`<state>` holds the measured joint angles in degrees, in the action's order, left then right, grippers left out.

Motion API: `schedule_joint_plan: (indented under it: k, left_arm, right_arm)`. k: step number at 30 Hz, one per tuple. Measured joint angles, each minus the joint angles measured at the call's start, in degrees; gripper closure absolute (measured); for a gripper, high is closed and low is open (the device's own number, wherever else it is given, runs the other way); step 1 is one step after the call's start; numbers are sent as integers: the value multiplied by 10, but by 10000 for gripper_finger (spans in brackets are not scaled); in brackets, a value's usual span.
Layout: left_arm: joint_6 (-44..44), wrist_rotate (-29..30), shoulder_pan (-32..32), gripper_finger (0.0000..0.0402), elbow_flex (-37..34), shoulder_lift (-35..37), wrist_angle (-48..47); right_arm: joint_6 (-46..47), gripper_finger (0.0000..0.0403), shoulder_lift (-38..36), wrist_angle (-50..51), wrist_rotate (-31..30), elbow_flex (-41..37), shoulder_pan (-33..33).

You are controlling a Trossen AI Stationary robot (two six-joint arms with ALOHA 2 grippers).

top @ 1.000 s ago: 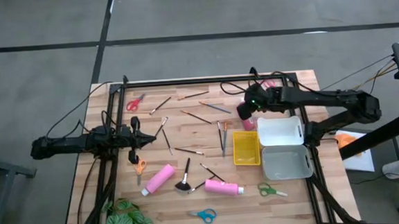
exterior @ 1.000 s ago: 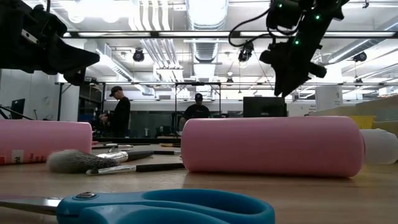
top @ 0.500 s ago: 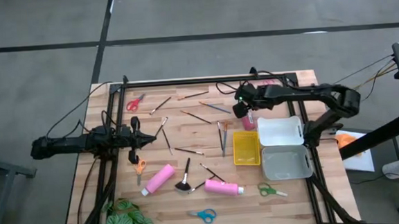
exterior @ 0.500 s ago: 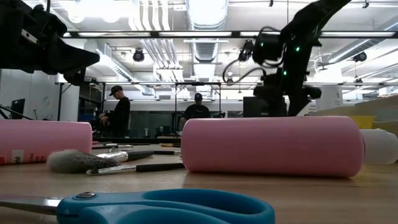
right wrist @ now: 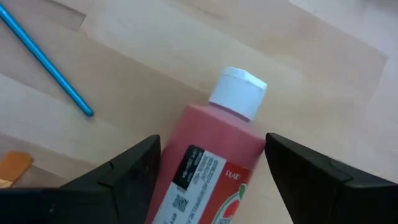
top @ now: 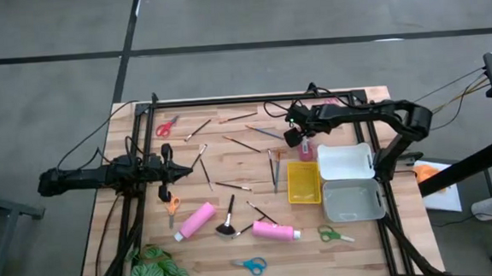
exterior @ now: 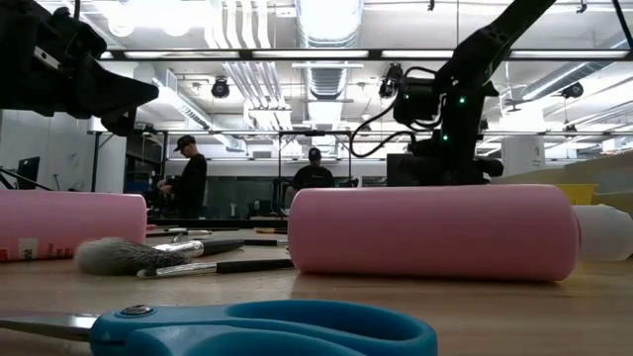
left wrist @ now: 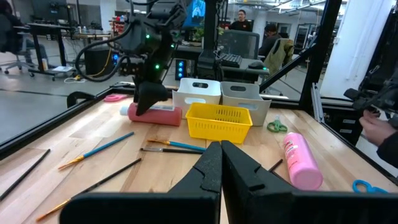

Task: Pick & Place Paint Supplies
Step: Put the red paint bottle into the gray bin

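Observation:
A red paint bottle point(right wrist: 211, 168) with a white cap point(right wrist: 236, 92) lies on its side on the wooden table, next to the yellow tray point(top: 303, 182). My right gripper point(top: 296, 138) is open above it, pointing steeply down, with one finger on each side of the bottle's body just below the cap. My left gripper point(left wrist: 221, 163) is shut and level at the table's left, holding nothing. Two pink bottles point(top: 195, 220) point(top: 274, 231), a fluffy black brush point(top: 228, 218), thin brushes point(top: 241, 143) and small scissors point(top: 167, 127) point(top: 252, 263) lie scattered. My right gripper straddles the red bottle's upper body point(right wrist: 186, 143) from above, its fingers point(right wrist: 127, 171) lying across the bottle. They stand very close to both sides, and I cannot tell whether they touch. The bottle lies flat on the table.
Two white trays point(top: 346, 162) point(top: 353, 201) sit right of the yellow tray. A leafy plant point(top: 156, 272) stands at the near left corner. A blue brush point(right wrist: 46, 62) lies near the red bottle. Orange scissors point(top: 172, 204) and green scissors point(top: 334, 234) lie nearer the front. People stand in the room beyond.
My right gripper has come down from well above the table to the red bottle, shifting a little toward the table's left and tipping more steeply downward. The red bottle has stayed where it was.

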<state>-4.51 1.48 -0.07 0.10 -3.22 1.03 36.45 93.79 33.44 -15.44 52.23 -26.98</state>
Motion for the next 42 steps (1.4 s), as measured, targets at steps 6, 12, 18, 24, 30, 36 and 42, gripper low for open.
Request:
schedule_joint_plan:
  k: [6,12,18,24,30,36,42]
  left_arm:
    - [0,0,0,399,0,0,0]
    - [0,0,0,399,0,0,0]
    - [0,0,0,399,0,0,0]
    - [0,0,0,399,0,0,0]
    - [0,0,0,399,0,0,0]
    - [0,0,0,399,0,0,0]
    - [0,0,0,399,0,0,0]
  right_arm:
    - [9,122,1,2,18,-1,1]
    - [9,122,1,2,22,-4,1]
    - [7,122,1,0,22,-11,1]
    - [3,146,1,0,21,-12,1]
    - [-1,190,1,-9,24,-12,1]
    - [-3,192,1,-12,24,-12,1]
    - [-31,192,-13,-8,25,-4,1]
